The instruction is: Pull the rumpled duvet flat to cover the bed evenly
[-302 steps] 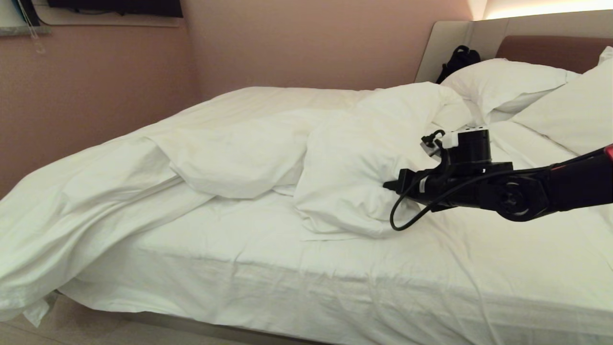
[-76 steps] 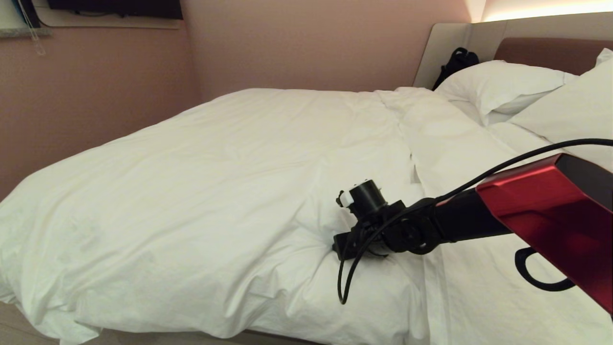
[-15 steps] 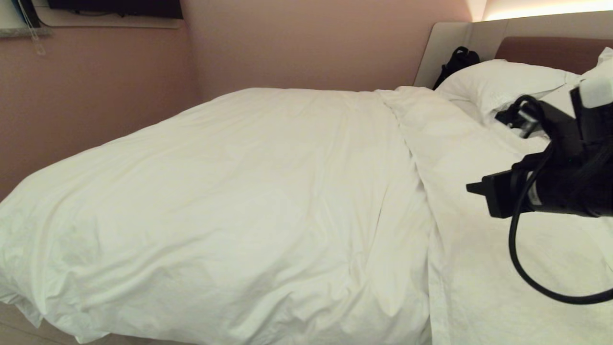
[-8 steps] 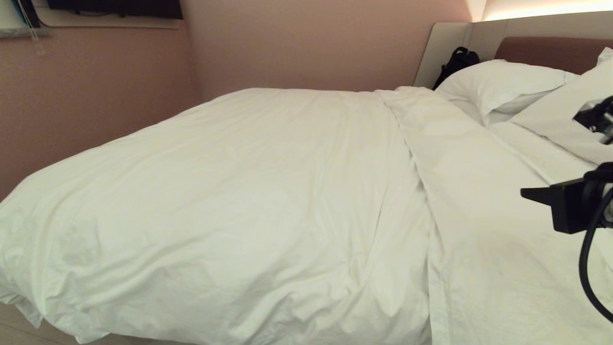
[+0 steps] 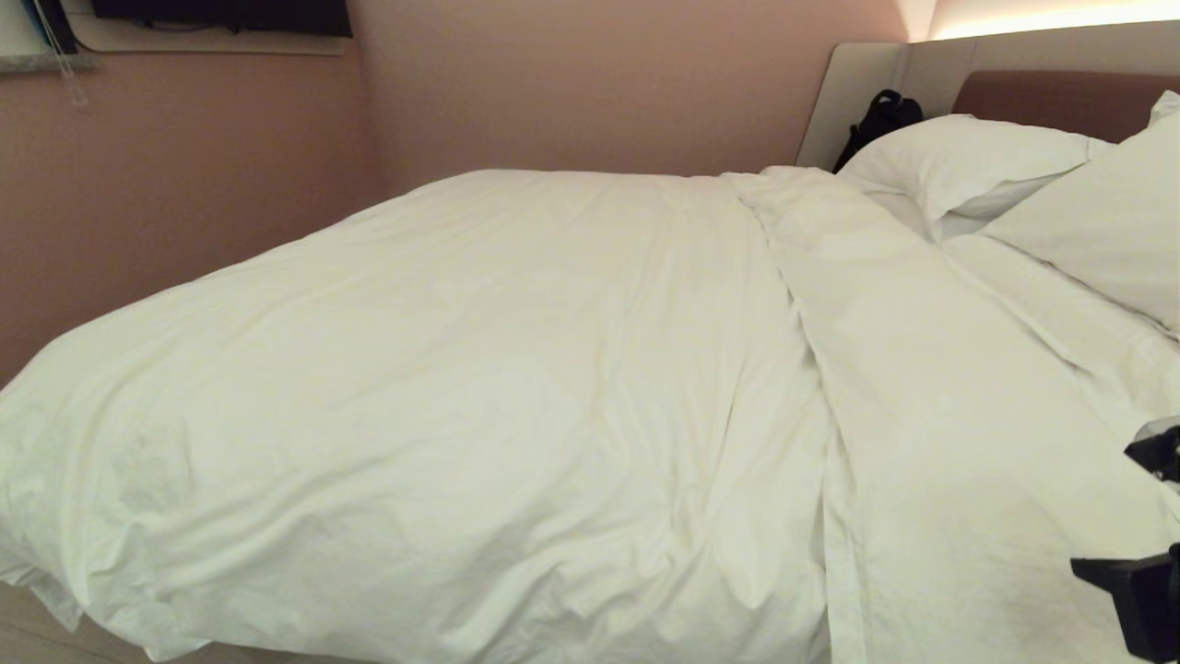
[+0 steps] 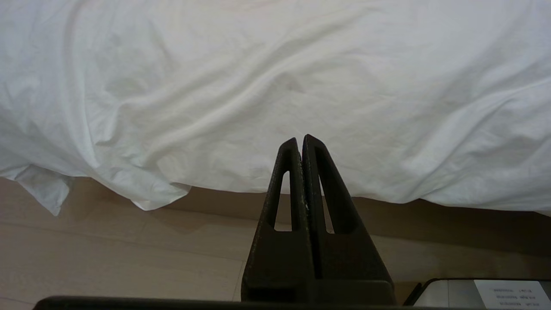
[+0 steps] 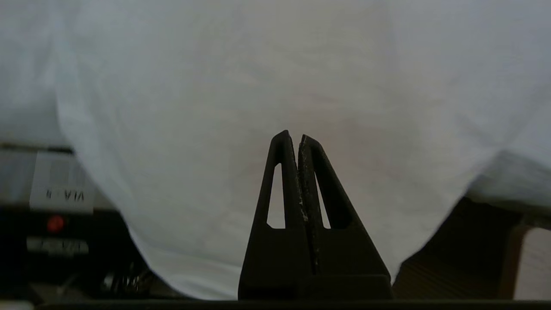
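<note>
The white duvet (image 5: 479, 387) lies spread flat over the bed (image 5: 977, 480), from the far wall side down to the near edge. In the left wrist view its hem (image 6: 258, 86) hangs over the side, just above the floor. My right gripper (image 5: 1080, 563) shows only as a black tip at the head view's lower right corner. It is shut and empty (image 7: 293, 137), with white bedding (image 7: 258, 77) just ahead of it. My left gripper (image 6: 300, 140) is parked low beside the bed, shut with nothing in it, and points at the hanging duvet edge.
Two white pillows (image 5: 968, 157) (image 5: 1106, 221) rest against the brown headboard (image 5: 1042, 97). A black bag (image 5: 880, 115) sits beside the far pillow. A pink wall (image 5: 184, 184) runs along the far side. Pale wooden floor (image 6: 107, 258) borders the near side.
My right arm has drawn back from above the pillow end, down and to the right, until only its tip shows. The duvet has not moved.
</note>
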You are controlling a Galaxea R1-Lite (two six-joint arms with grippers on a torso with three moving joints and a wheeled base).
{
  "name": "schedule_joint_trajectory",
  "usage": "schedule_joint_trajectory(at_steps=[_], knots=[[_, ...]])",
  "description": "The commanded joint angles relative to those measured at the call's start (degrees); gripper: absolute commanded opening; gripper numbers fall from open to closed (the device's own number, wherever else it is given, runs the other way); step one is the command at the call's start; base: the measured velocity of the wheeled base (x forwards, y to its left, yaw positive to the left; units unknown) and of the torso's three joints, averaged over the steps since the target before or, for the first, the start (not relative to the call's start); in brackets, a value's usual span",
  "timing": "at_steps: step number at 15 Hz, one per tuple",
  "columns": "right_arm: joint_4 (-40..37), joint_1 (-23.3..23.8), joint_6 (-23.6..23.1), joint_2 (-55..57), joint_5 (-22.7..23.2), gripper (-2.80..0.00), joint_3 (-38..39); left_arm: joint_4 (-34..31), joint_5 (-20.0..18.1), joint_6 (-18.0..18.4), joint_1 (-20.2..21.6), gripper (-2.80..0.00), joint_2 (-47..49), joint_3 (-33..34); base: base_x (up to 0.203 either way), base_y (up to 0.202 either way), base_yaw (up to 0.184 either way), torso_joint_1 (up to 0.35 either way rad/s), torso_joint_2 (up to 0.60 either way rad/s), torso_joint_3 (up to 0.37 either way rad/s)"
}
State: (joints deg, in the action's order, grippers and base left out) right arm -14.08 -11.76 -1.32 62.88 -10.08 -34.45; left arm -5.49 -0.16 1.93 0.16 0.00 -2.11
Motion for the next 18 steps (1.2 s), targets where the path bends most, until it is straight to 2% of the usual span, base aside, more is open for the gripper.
schedule_joint_trajectory(at_steps=[1, 3, 6, 8, 10, 15, 18], knots=[[0.0, -2.7, -0.5, 0.2, 1.8, -2.8, 2.9, -0.1, 0.0, 0.0, 0.0, -2.8, 0.0, 0.0, 0.0, 0.0, 0.0, 0.0, 0.0, 0.0], [0.0, -7.5, -0.3, 1.9, 2.6, -2.8, 5.0, -0.1, 0.0, 0.0, 0.0, -2.8, 0.0, 0.0, 0.0, 0.0, 0.0, 0.0, 0.0, 0.0], [1.2, -11.7, 2.3, 6.9, 2.8, -2.8, 7.3, -0.1, 0.0, 0.0, 0.0, -2.8, 0.0, 0.0, 0.0, 0.0, 0.0, 0.0, 0.0, 0.0], [5.3, -14.1, 3.9, 9.3, 2.5, -2.8, 9.7, -0.1, 0.0, 0.0, 0.0, -2.8, 0.0, 0.0, 0.0, 0.0, 0.0, 0.0, 0.0, 0.0], [10.7, -18.7, 5.7, 12.2, 1.6, -2.8, 13.1, -0.1, 0.0, 0.0, 0.0, -2.8, 0.0, 0.0, 0.0, 0.0, 0.0, 0.0, 0.0, 0.0], [12.6, -30.3, 13.8, 13.9, -1.1, -2.8, 14.8, -0.1, 0.0, 0.0, 0.0, -2.8, 0.0, 0.0, 0.0, 0.0, 0.0, 0.0, 0.0, 0.0], [12.5, -31.1, 16.3, 12.3, -1.2, -2.8, 15.2, -0.1, 0.0, 0.0, 0.0, -2.8, 0.0, 0.0, 0.0, 0.0, 0.0, 0.0, 0.0, 0.0]])
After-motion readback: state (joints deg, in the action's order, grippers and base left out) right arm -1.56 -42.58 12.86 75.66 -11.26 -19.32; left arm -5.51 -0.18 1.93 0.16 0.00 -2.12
